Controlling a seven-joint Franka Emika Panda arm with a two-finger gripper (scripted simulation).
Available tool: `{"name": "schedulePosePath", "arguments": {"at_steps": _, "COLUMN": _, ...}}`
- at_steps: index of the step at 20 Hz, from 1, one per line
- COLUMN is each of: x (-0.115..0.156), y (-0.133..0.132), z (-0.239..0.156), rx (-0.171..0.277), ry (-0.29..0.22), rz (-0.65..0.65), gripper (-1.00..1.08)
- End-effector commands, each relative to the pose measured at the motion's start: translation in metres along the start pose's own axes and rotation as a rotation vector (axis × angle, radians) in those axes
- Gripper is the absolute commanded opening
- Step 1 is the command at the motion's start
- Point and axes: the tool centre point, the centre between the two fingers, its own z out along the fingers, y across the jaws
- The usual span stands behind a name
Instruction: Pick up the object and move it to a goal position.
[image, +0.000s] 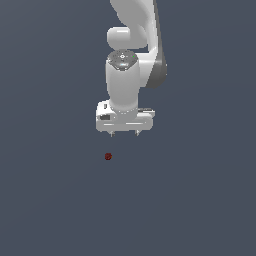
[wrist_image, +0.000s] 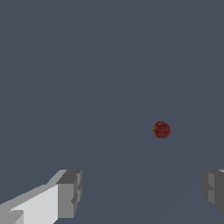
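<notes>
Grey floor below, tool (image: 124, 133) spread wide, empty, above ball.

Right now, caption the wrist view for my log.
Open gripper apart from the tiny dark red object on the grey floor.

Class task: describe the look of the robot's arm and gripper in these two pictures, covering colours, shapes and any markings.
The arm is glossy white with rounded, tubular links and a dark grey band along one side. A round grey cap with small coloured dots tops the wrist joint. The gripper has a wide, boxy white body with a small dark marking on its face. Its fingers are blocky, white with grey tips. No cables show.
</notes>
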Motion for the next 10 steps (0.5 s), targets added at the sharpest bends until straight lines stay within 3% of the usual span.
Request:
{"name": "schedulePosePath", "arguments": {"at_steps": 1, "x": 0.001, "y": 0.002, "z": 0.003, "rx": -0.001, "ry": -0.001, "rz": -0.016, "gripper": 1.0}}
{"name": "schedulePosePath", "arguments": {"at_steps": 10, "x": 0.005, "y": 0.017, "z": 0.023, "rx": -0.006, "ry": -0.004, "rz": -0.138, "gripper": 1.0}}
